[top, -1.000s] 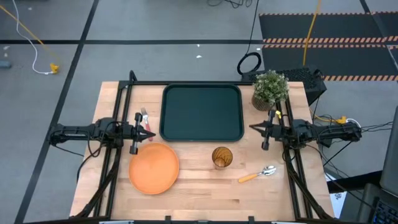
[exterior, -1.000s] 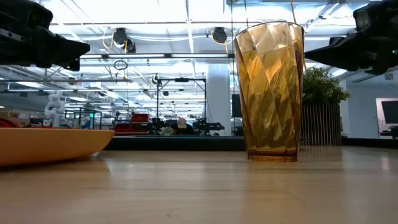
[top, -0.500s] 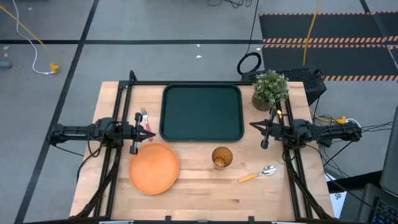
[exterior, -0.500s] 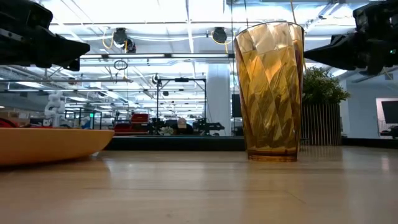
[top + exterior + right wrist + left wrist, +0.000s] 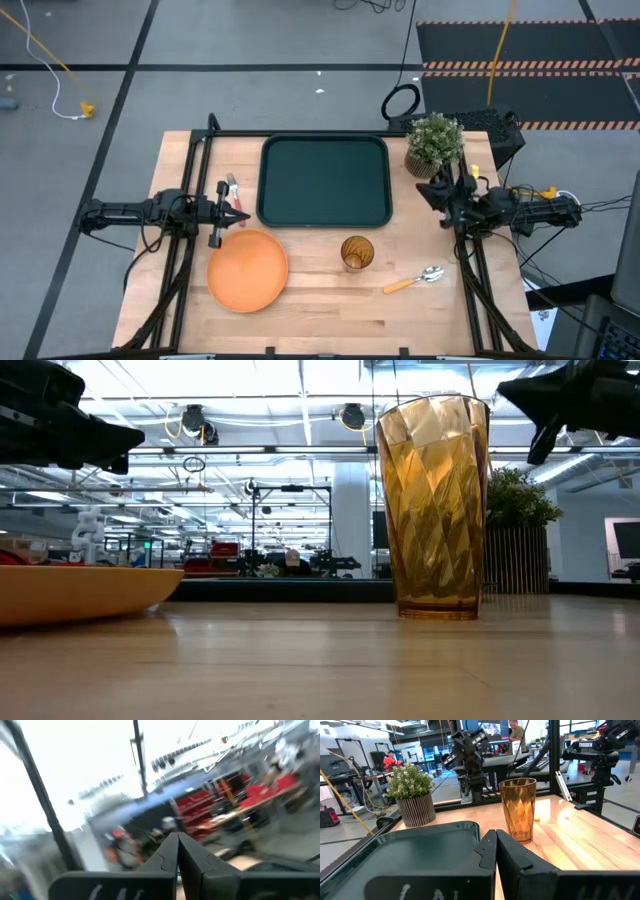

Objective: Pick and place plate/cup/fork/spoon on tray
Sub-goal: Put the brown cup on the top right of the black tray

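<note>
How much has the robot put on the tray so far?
Nothing yet. The tray has nothing on it. The plate, cup and spoon sit on the table in front of it, and the fork lies left of it. Neither gripper holds anything: the left gripper hangs shut near the fork, the right gripper is shut beside the plant. All four things are left to move.

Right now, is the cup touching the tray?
Apart. The high view shows bare wood between the cup and the tray's near rim.

Overhead, table-level, two wrist cameras
</note>
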{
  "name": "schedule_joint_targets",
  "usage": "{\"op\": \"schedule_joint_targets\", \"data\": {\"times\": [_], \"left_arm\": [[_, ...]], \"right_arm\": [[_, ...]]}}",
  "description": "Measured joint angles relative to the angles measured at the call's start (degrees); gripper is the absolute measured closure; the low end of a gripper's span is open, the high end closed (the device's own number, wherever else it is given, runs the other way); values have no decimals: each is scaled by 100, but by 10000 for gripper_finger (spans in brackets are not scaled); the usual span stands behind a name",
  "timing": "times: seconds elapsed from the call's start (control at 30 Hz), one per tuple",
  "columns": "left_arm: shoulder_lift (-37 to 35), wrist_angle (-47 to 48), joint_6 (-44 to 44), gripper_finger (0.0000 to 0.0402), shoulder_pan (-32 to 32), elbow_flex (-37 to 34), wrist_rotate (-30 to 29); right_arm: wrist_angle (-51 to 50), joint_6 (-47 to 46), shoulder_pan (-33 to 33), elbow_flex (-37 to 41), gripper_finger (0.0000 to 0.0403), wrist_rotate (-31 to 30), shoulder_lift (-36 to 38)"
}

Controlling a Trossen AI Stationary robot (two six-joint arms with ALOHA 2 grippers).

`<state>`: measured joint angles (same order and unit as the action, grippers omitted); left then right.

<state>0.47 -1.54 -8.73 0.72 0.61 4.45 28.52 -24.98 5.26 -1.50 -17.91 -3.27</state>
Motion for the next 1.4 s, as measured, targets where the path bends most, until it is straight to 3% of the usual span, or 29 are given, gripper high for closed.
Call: {"op": "schedule_joint_targets", "data": {"times": [0.1, 0.3, 0.4, 0.57, 0.83, 1.13, 1.4], "left_arm": [[2, 1, 0, 396, 1, 1, 0], [1, 1, 0, 396, 0, 1, -2], [2, 0, 0, 396, 1, -1, 0], [2, 0, 0, 396, 1, 1, -1], [2, -1, 0, 396, -1, 0, -2], [1, 0, 0, 396, 0, 1, -2], [1, 1, 0, 396, 0, 1, -2]], "right_arm": [[397, -321, 1, 0, 403, 49, -4], [1705, -380, 9, -66, 403, 765, -55], [1365, -724, 9, -490, 403, 760, -317], [179, -921, 9, -2068, 403, 822, -1286], [-1893, -477, 11, -5045, 403, 1781, -3179], [-4386, -205, 11, -8300, 403, 2142, -4844], [-5763, -30, 11, -10384, 403, 2289, -6119]]}}
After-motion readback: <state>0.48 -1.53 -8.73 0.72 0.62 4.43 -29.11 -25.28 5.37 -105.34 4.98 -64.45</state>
